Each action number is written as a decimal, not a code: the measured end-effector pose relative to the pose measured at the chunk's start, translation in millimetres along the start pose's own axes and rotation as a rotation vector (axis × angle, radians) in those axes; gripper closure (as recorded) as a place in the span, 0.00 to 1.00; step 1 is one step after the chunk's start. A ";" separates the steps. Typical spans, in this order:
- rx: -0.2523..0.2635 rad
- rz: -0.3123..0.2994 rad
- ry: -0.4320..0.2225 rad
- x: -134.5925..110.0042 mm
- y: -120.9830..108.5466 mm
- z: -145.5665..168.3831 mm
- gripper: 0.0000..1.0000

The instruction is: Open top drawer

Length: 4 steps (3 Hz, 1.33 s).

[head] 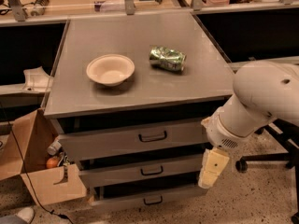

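Observation:
The top drawer [135,141] is the tallest and widest of three grey drawers under the grey tabletop [140,85]. Its dark loop handle [153,136] sits in the middle of its front. The front stands just under the tabletop's edge, with a dark gap above it. My gripper [212,168] is cream-coloured and hangs down from the white arm [261,99]. It is to the right of the drawer stack, level with the middle drawer [140,170], and apart from the handle. It holds nothing.
A cream bowl [110,70] and a crushed green can [167,59] lie on the tabletop. The bottom drawer [145,199] is lowest. An open cardboard box [35,169] stands on the floor at the left. A chair base [271,160] is at the right.

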<state>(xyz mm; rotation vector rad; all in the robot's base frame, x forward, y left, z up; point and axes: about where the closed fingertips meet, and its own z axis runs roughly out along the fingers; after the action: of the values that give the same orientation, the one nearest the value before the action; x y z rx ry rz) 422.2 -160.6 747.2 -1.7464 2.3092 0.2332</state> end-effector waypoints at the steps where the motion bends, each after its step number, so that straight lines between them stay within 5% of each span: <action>1: -0.001 0.002 -0.001 0.5 -1.1 2.6 0.00; 3: -0.006 0.046 -0.066 -4.5 -23.0 37.4 0.00; 4: 0.010 0.014 -0.100 -21.7 -44.4 51.5 0.00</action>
<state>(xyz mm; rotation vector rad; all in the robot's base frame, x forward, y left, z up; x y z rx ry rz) 475.3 -139.0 704.6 -1.6742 2.2490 0.3036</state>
